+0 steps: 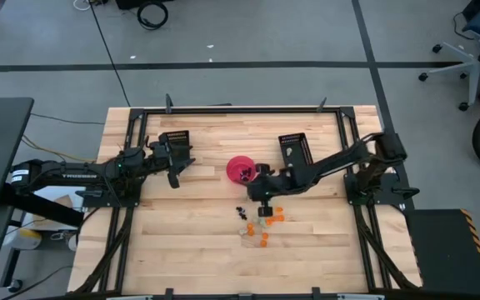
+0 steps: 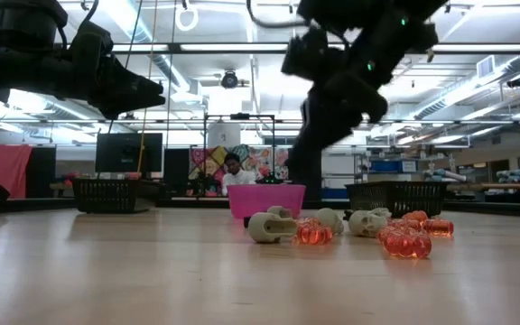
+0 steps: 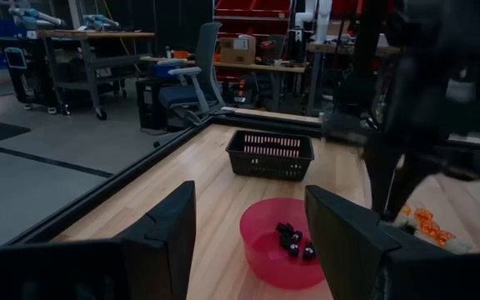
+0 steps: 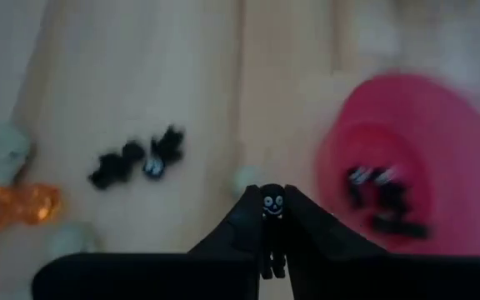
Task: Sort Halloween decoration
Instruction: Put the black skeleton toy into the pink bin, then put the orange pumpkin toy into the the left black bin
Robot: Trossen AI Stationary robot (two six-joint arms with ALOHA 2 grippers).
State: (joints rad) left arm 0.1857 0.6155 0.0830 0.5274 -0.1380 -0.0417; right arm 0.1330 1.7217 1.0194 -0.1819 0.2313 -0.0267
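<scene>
One tiny black trinket (image 4: pixel 272 206) pinched in my right claw (image 4: pixel 272 218): light, stiff, slippery, gripped mid-body; pink bowl (image 1: pixel 242 169) at ten o'clock; left claw (image 3: pixel 248 242) half open.

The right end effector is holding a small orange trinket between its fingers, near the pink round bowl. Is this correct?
Not quite. The right end effector is shut on a small black trinket with a white face, not an orange one; the right wrist view shows it. The pink round plastic bowl is indeed nearby.
</scene>
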